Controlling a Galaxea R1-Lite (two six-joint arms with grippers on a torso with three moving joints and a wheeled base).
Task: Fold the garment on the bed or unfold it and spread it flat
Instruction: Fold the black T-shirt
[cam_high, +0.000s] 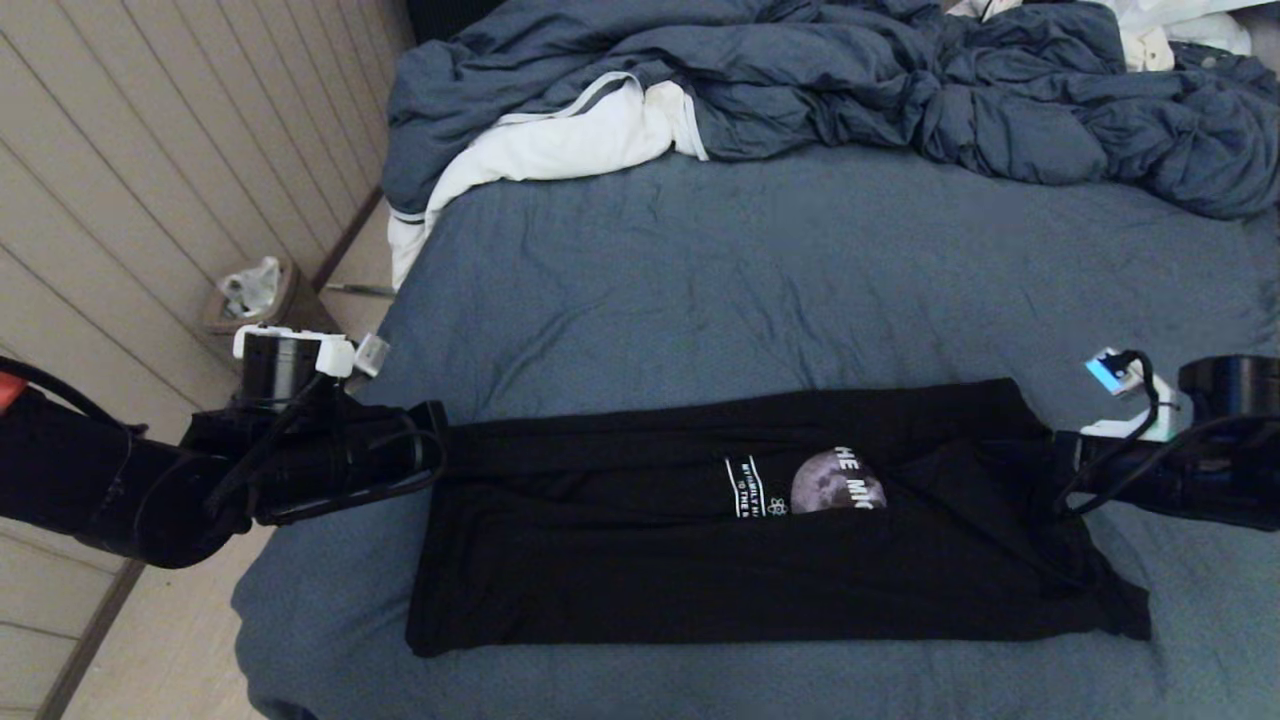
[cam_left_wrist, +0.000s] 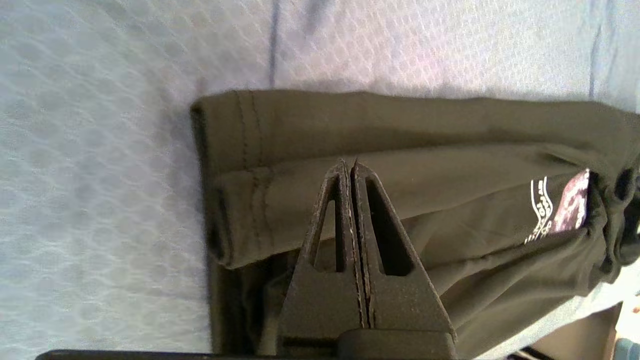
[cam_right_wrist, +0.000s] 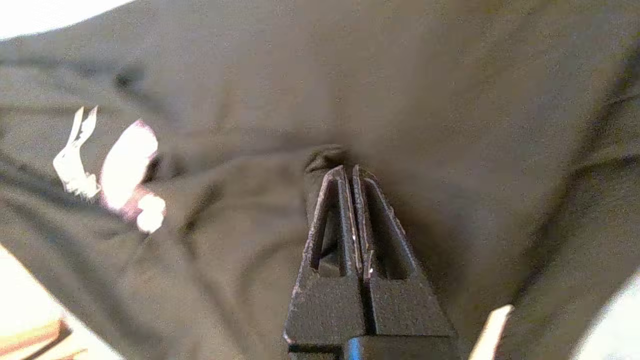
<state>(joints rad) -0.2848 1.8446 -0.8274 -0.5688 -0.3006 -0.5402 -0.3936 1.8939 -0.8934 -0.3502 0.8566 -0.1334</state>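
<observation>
Two pincers work at opposite ends of the shirt, which lies as a long dark band across the lower middle of the head view, on the bed. The left pincer sits at the band's left end, the right pincer at its right end.

In the left wrist view the left pincer has its jaws pressed together over the hemmed edge; whether any cloth is nipped between the tips cannot be told. In the right wrist view the right pincer is likewise closed, with a small pucker of black fabric right at its tips, so it appears to pinch a fold of the shirt.

As a judgement, a lengthwise fold is in hand: the far long edge looks doubled over toward the middle, hiding part of the print. The next move likely calls for both arms to travel together, carrying that edge evenly toward the near edge without letting one end lag or the cloth slip.

The shirt is black and soft, lightly creased, with its near corners at lower left and lower right of the head view. The grey moon and white lettering show only partly, cut off by an overlapping layer. A sleeve or flap splays out at the lower right end.
</observation>
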